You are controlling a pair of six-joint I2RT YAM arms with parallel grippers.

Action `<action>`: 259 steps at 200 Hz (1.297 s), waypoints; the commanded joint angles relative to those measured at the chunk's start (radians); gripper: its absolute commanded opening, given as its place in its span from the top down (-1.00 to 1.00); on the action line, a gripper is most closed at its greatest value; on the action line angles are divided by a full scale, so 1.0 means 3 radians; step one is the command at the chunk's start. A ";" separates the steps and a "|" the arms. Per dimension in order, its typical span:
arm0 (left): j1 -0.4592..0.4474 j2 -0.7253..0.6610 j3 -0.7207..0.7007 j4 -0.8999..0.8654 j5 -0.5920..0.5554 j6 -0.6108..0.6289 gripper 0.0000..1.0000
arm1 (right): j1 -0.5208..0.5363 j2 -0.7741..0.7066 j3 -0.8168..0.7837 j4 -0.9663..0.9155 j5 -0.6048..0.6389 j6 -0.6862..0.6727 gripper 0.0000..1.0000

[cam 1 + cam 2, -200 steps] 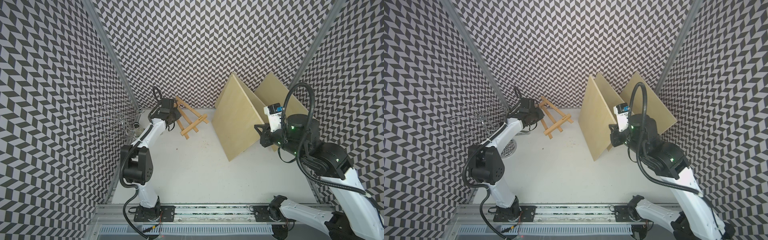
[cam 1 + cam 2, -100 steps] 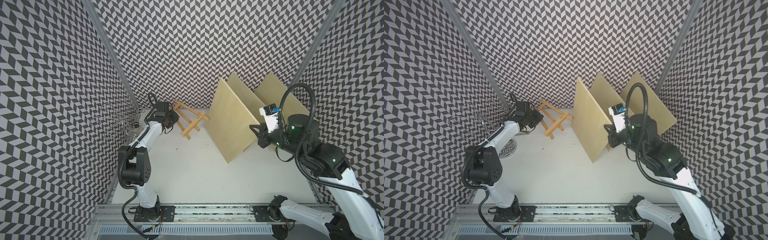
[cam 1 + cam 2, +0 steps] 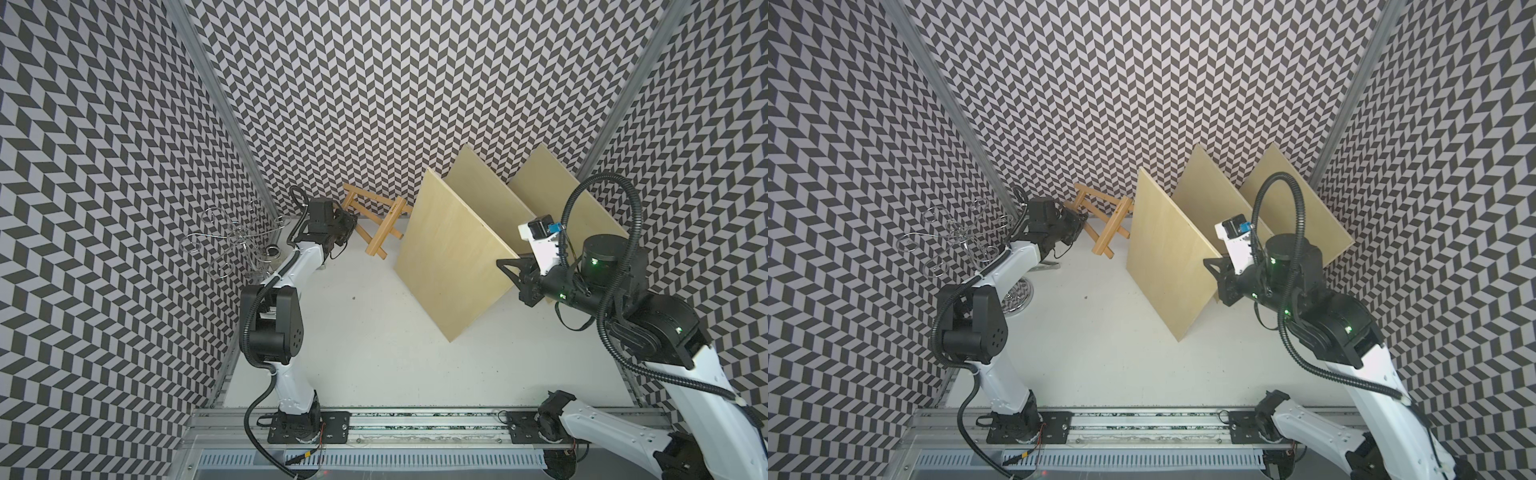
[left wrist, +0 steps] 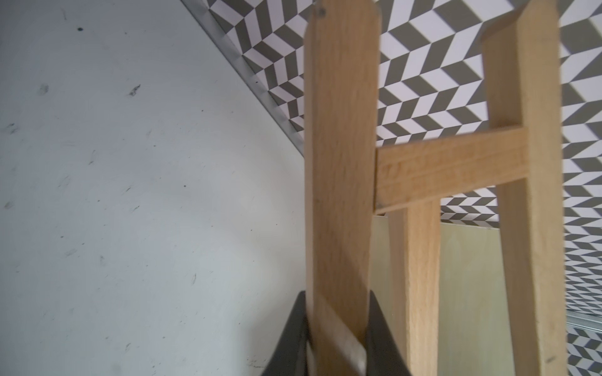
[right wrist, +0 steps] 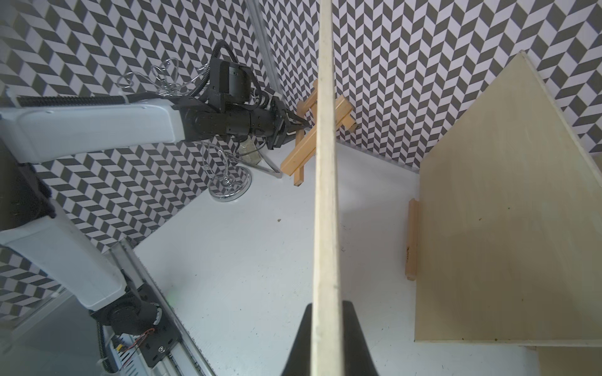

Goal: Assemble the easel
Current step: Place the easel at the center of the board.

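Left claw [image 4: 338,325] is pinching a leg of the light wooden easel frame [image 3: 384,232] at the back of the white surface [image 3: 374,353], right claw [image 5: 327,328] is clamping the edge of the pale plywood board [image 3: 453,257], which is partly hiding the frame.

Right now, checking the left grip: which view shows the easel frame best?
Left wrist: the easel frame fills it, clamped between the fingers. Both top views show it small; in the right wrist view a board partly hides it.

A silver wire stand [image 3: 1016,296] with looped arms stands on the white surface [image 3: 1100,353], just beside the black-and-white chevron-patterned wall [image 3: 1142,83].
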 commanded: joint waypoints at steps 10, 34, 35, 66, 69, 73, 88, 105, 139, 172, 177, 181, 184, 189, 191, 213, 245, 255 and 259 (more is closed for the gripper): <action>0.0011 -0.0010 0.0107 0.0434 0.0294 -0.0225 1.00 | 0.0032 -0.0098 -0.0028 0.0422 -0.0225 0.0030 1.00; 0.0004 -0.0090 -0.0056 0.0524 0.0527 -0.0307 1.00 | 0.0032 -0.0098 -0.0083 0.0509 -0.0171 0.0019 1.00; 0.0004 -0.0096 -0.0069 0.0530 0.0538 -0.0308 1.00 | 0.0032 -0.0099 -0.0086 0.0513 -0.0167 0.0018 1.00; 0.0062 -0.0271 -0.0352 0.0684 0.0932 -0.0451 1.00 | 0.0032 -0.0063 -0.0125 0.0540 -0.0063 -0.0024 1.00; 0.0062 -0.0283 -0.0368 0.0684 0.0962 -0.0456 1.00 | 0.0032 -0.0060 -0.0121 0.0541 -0.0060 -0.0029 1.00; 0.0069 -0.0305 -0.0386 0.0689 0.1020 -0.0457 1.00 | 0.0032 -0.0058 -0.0120 0.0541 -0.0053 -0.0034 1.00; 0.0102 -0.0386 -0.0465 0.0706 0.1204 -0.0483 1.00 | 0.0031 -0.0057 -0.0115 0.0546 -0.0003 -0.0044 1.00; 0.0166 -0.0478 -0.0633 0.0911 0.1478 -0.0661 1.00 | 0.0032 -0.0063 -0.0115 0.0544 0.0058 -0.0059 1.00; 0.0272 -0.0615 -0.0778 0.1118 0.1867 -0.0835 1.00 | 0.0032 -0.0048 -0.0123 0.0528 0.0107 -0.0083 1.00; 0.0329 -0.0694 -0.0821 0.1232 0.2098 -0.0986 1.00 | 0.0032 -0.0042 -0.0135 0.0536 0.0160 -0.0118 1.00; 0.0337 -0.0703 -0.0848 0.1295 0.2125 -0.1039 1.00 | 0.0029 -0.0042 -0.0141 0.0533 0.0173 -0.0127 1.00; 0.0345 -0.0712 -0.0866 0.1344 0.2143 -0.1082 1.00 | 0.0027 -0.0042 -0.0146 0.0531 0.0200 -0.0131 1.00; 0.0348 -0.0720 -0.0880 0.1380 0.2156 -0.1114 1.00 | 0.0031 -0.0042 -0.0149 0.0527 0.0219 -0.0132 1.00; 0.0353 -0.0730 -0.0899 0.1438 0.2184 -0.1167 1.00 | 0.0027 -0.0042 -0.0153 0.0522 0.0249 -0.0134 1.00; 0.0359 -0.0736 -0.0904 0.1455 0.2192 -0.1182 1.00 | 0.0029 -0.0042 -0.0156 0.0521 0.0261 -0.0134 1.00; 0.0361 -0.0808 -0.0732 0.1034 0.2043 -0.0876 1.00 | 0.0023 -0.0052 -0.0193 0.0558 0.0349 -0.0110 1.00; 0.0305 -0.0935 -0.0147 -0.0071 0.1136 0.0040 1.00 | 0.0003 -0.0033 -0.0198 0.0629 0.0450 -0.0061 1.00; 0.0284 -0.0975 -0.0094 -0.0114 0.0946 0.0101 1.00 | -0.0008 -0.0012 -0.0189 0.0610 0.0510 -0.0058 1.00; 0.0274 -0.0989 -0.0072 -0.0127 0.0883 0.0121 1.00 | -0.0013 -0.0004 -0.0187 0.0599 0.0542 -0.0051 1.00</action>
